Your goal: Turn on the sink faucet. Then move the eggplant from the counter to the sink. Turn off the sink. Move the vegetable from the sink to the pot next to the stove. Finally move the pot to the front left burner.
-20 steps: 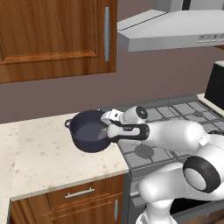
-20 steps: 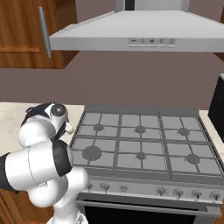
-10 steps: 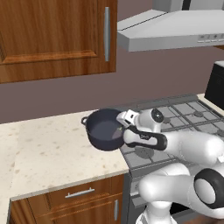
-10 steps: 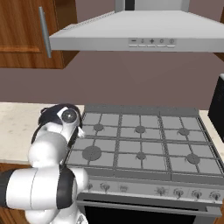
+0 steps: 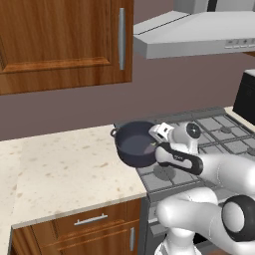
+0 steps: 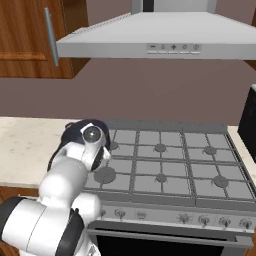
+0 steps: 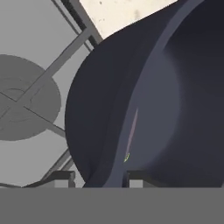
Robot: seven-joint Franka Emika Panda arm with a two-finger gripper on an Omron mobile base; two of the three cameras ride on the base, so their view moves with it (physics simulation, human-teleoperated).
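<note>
The dark blue-grey pot (image 5: 135, 144) hangs over the seam between the beige counter (image 5: 64, 169) and the stove (image 5: 219, 134). My gripper (image 5: 155, 145) is shut on its right rim. In the hand view the pot wall (image 7: 105, 109) runs between my two fingertips (image 7: 62, 176), one outside and one inside the pot. The front left burner (image 5: 164, 172) lies just right of and below the pot, and it is the round disc (image 7: 22, 103) in the hand view. In the right base view my arm covers most of the pot (image 6: 69, 136). A sliver of the eggplant shows inside the pot in the hand view; the sink and the faucet are out of view.
Brown wall cabinets (image 5: 64, 40) and a grey range hood (image 5: 199, 35) hang above. The stove's grate bars (image 6: 165, 165) span several burners to the right. A dark appliance (image 5: 246, 97) stands at the far right. Counter drawers with a silver handle (image 5: 91, 219) sit below.
My gripper has carried the pot to the right, from over the counter to the stove's left edge. The grip on the rim is unchanged.
</note>
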